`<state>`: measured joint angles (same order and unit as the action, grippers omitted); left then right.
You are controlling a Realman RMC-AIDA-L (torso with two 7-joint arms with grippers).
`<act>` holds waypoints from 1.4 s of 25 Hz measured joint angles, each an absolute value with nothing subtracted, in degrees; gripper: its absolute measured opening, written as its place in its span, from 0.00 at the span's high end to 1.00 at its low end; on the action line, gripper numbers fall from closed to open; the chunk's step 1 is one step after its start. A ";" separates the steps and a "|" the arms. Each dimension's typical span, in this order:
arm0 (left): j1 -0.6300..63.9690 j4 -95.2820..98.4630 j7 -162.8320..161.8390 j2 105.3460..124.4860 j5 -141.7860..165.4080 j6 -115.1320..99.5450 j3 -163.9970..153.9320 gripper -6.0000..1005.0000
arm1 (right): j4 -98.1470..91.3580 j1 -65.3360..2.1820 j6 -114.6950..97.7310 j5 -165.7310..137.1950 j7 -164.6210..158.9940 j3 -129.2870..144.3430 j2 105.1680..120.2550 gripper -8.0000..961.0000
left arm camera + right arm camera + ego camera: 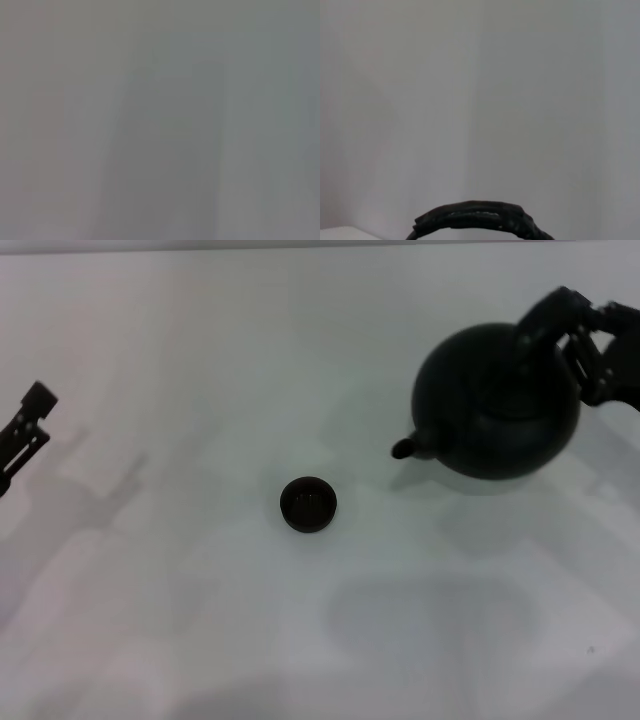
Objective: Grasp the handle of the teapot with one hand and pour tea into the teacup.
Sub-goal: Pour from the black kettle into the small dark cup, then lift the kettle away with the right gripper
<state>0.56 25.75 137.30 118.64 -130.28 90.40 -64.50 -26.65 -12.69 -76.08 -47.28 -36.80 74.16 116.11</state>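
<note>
The work surface is a plain white table (200, 620) that fills the head view. Soft grey shadows lie on it, one of them in front of the teapot.

The teapot (500, 415), a large round matte black pot, is at the right rear of the table. Its short spout points toward the robot's left and slightly toward the robot. The handle (545, 325) arches over the top of the pot. In the right wrist view, a black ribbed arc of the handle (475, 217) shows against a blank pale background.

The right pincer (570, 335) is at the handle, at the upper right side of the teapot. Its dark fingers merge with the black handle and are closed on it.

The teacup (308, 504), a small round dark cup, stands upright near the table centre, to the left of the spout and nearer the robot, apart from the teapot. Its contents cannot be made out.

The left pincer (38, 400) is at the left edge of the table, well apart from both items; its finger spacing cannot be determined. The left wrist view shows only a uniform grey field.
</note>
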 joint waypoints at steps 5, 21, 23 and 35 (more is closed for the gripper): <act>0.07 21.57 138.15 118.56 -130.13 90.41 -61.74 0.14 | -33.17 -12.10 -69.25 -43.29 -31.04 83.33 116.10 0.87; 0.00 16.15 141.23 118.42 -130.31 87.08 -61.53 0.14 | -59.13 -4.75 -41.89 -40.96 -16.34 105.25 116.01 0.87; 0.12 16.10 141.24 118.47 -130.27 86.93 -61.52 0.14 | -60.97 -4.11 -39.31 -40.98 -14.60 106.79 116.01 0.87; 0.72 15.41 141.24 118.56 -130.23 86.28 -61.52 0.14 | -64.96 -2.59 -37.57 -39.60 -8.36 107.61 116.11 0.88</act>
